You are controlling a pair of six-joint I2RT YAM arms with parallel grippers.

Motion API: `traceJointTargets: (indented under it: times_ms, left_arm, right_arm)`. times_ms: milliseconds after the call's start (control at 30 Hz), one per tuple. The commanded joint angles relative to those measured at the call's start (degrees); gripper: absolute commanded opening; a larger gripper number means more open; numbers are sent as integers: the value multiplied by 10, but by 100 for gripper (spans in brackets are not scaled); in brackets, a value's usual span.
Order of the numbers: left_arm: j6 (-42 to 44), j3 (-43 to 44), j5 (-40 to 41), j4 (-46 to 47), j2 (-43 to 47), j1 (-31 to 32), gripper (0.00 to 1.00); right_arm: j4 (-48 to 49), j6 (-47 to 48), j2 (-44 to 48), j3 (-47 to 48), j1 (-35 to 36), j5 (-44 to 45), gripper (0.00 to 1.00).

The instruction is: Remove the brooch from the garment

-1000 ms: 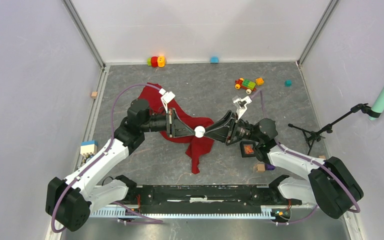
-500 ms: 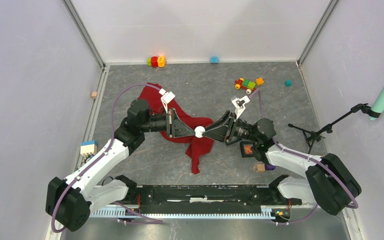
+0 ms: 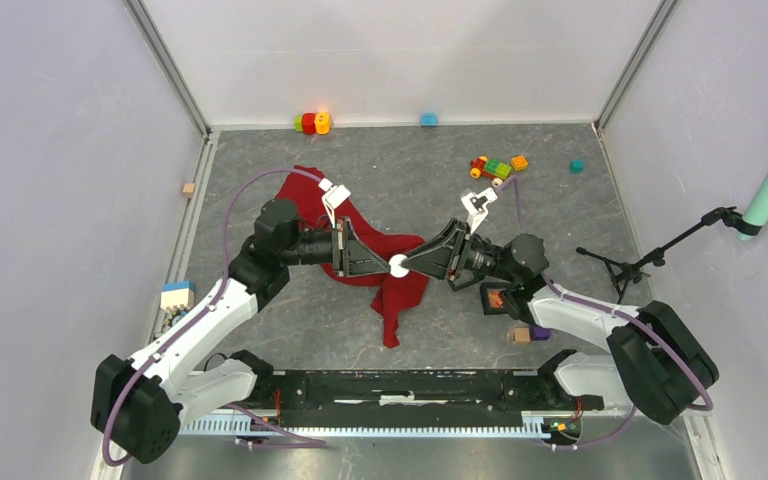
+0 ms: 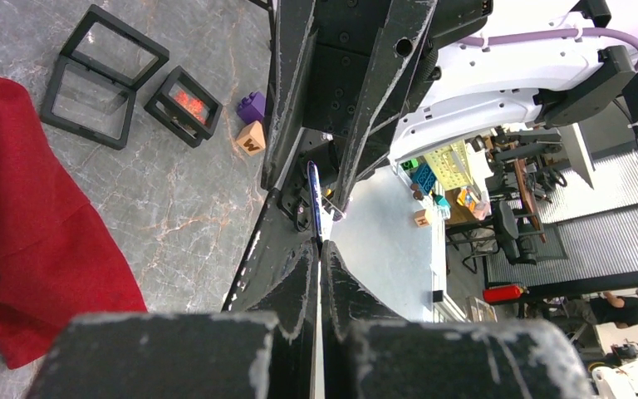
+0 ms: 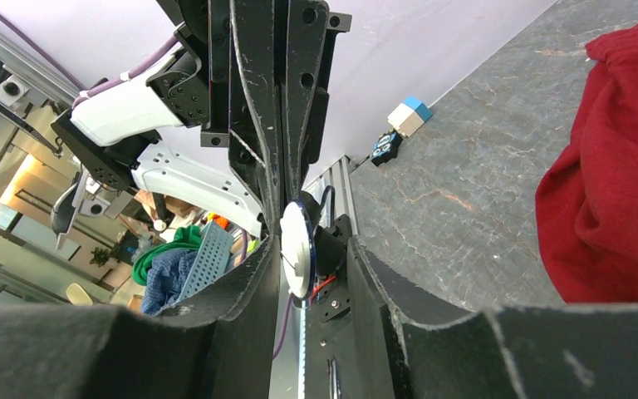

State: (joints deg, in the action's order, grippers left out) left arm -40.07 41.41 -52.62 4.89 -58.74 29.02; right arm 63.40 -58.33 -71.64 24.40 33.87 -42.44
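The brooch (image 3: pixel 398 265) is a small white disc with a blue rim, held in the air between the two gripper tips. My left gripper (image 3: pixel 388 265) is shut on the brooch's thin edge (image 4: pixel 314 195). My right gripper (image 3: pixel 409 264) faces it tip to tip. In the right wrist view the right gripper (image 5: pixel 311 241) stands open, a finger on each side of the disc (image 5: pixel 296 249), with a gap showing on the right side. The deep-red garment (image 3: pixel 400 295) lies crumpled on the floor under both grippers, apart from the brooch (image 4: pixel 25 233) (image 5: pixel 615 183).
A small black frame box (image 3: pixel 496 297), a wooden cube (image 3: pixel 520 335) and a purple block (image 3: pixel 540 332) lie beside the right arm. A toy car (image 3: pixel 492 168) and loose blocks (image 3: pixel 310 123) sit at the back. A white-and-blue block (image 3: pixel 176 295) is at the left wall.
The right gripper has slid a little to the left onto the brooch and its jaws have narrowed. The left gripper and the garment have stayed put.
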Motion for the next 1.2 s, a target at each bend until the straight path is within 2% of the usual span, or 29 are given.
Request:
traceJointTargets:
  times_ms: [0, 167, 367, 700, 967, 1167]
  left_arm:
    - [-16, -1, -15, 24, 12, 3, 2]
    - [-17, -1, -14, 24, 12, 3, 2]
    - [-16, -1, -15, 24, 12, 4, 2]
    - [-17, -3, -18, 28, 16, 4, 2]
    - [-34, -9, -24, 51, 26, 4, 2]
    - [-35, -12, -25, 53, 33, 4, 2]
  right_arm:
    - [15, 4, -9, 28, 11, 8, 39]
    - [4, 12, -17, 30, 15, 8, 38]
    - [10, 10, -13, 26, 16, 8, 41]
    - [50, -7, -2, 13, 15, 6, 43]
    - [155, -63, -17, -7, 16, -4, 50]
    - [175, -74, -23, -14, 16, -5, 47]
